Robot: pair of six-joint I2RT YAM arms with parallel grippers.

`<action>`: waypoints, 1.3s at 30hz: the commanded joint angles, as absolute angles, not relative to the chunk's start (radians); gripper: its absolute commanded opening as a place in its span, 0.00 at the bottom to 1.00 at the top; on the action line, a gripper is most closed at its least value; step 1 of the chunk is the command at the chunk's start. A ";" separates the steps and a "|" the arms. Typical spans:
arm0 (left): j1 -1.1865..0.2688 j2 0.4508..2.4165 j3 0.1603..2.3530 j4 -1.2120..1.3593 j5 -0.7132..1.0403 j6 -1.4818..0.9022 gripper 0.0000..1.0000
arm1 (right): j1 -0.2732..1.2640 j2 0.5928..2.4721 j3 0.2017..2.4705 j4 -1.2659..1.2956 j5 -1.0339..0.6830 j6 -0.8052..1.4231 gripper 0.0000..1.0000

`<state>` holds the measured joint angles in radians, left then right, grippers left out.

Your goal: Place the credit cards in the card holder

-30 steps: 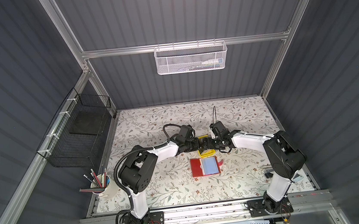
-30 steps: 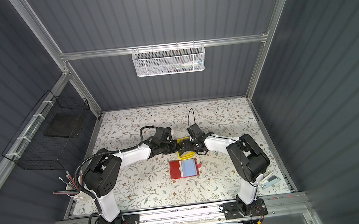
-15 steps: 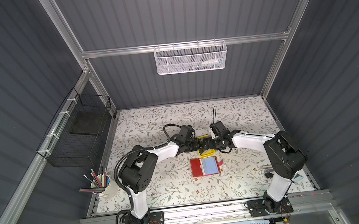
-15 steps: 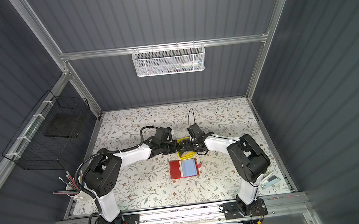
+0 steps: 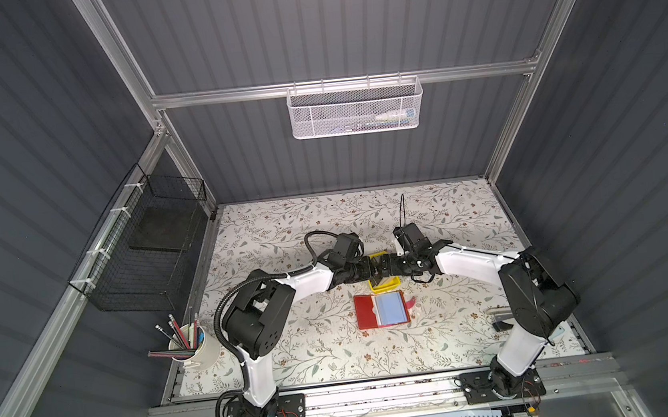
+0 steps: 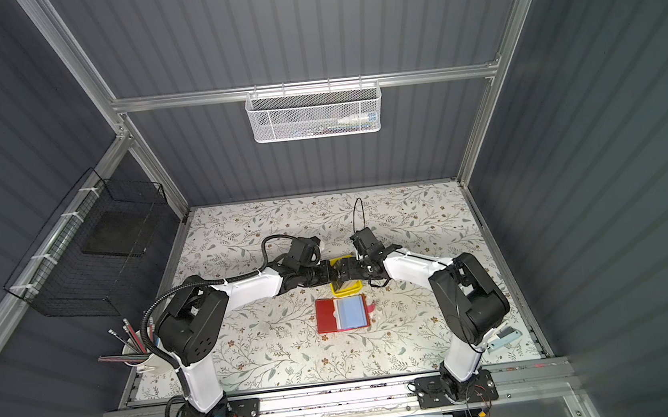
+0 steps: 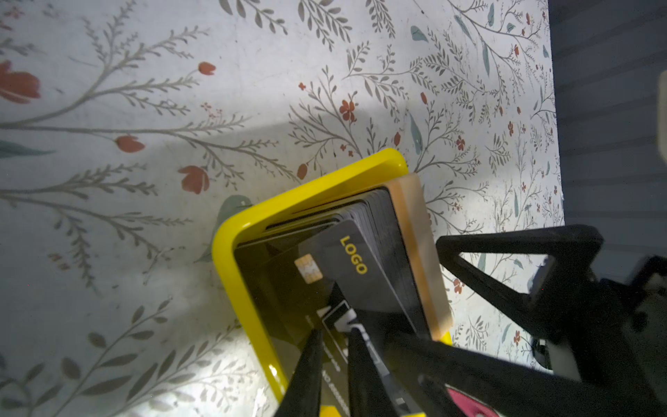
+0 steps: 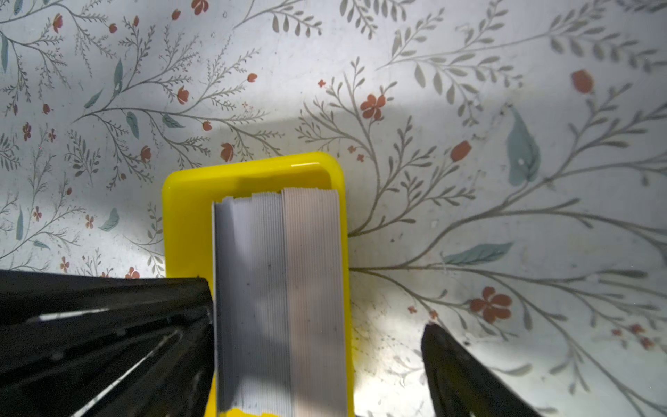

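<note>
Credit cards (image 8: pixel 278 289) stand packed on edge, seemingly grey then tan

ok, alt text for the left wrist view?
The left claw, fingers nearly together, appears to pinch a black card with gold LOGO text, leaning out of a card stack standing in a yellow tray. The tray sits on a floral table.

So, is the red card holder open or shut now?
Open. In both top views the card holder lies spread flat on the table, red inside on one half, light blue on the other.
</note>
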<state>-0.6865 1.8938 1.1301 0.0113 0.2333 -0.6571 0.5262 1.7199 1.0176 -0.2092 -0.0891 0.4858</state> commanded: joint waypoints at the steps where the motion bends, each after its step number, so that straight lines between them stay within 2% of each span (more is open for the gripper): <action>1: -0.685 1.936 1.141 -0.031 0.233 -0.639 0.18 | 0.517 1.701 1.027 -0.245 -0.054 0.468 0.89; 11: -0.686 1.953 1.144 -0.015 0.245 -0.651 0.19 | 0.520 1.662 1.028 -0.259 -0.096 0.466 0.89; 18: -0.686 1.961 1.145 -0.003 0.251 -0.658 0.19 | 0.537 1.579 1.015 -0.270 -0.173 0.504 0.74; 23: -0.686 1.958 1.143 -0.003 0.251 -0.658 0.19 | 0.537 1.597 1.031 -0.272 -0.233 0.530 0.56; 28: -0.686 1.953 1.141 -0.002 0.250 -0.658 0.19 | 0.536 1.640 1.061 -0.290 -0.253 0.533 0.43; 39: -0.686 1.950 1.138 0.000 0.252 -0.661 0.19 | 0.537 1.679 1.069 -0.276 -0.264 0.537 0.28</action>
<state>-0.6861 1.9175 1.1400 0.0494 0.2546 -0.6586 0.5339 1.6653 1.0424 -0.2653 -0.2550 0.5369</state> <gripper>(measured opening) 0.190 0.290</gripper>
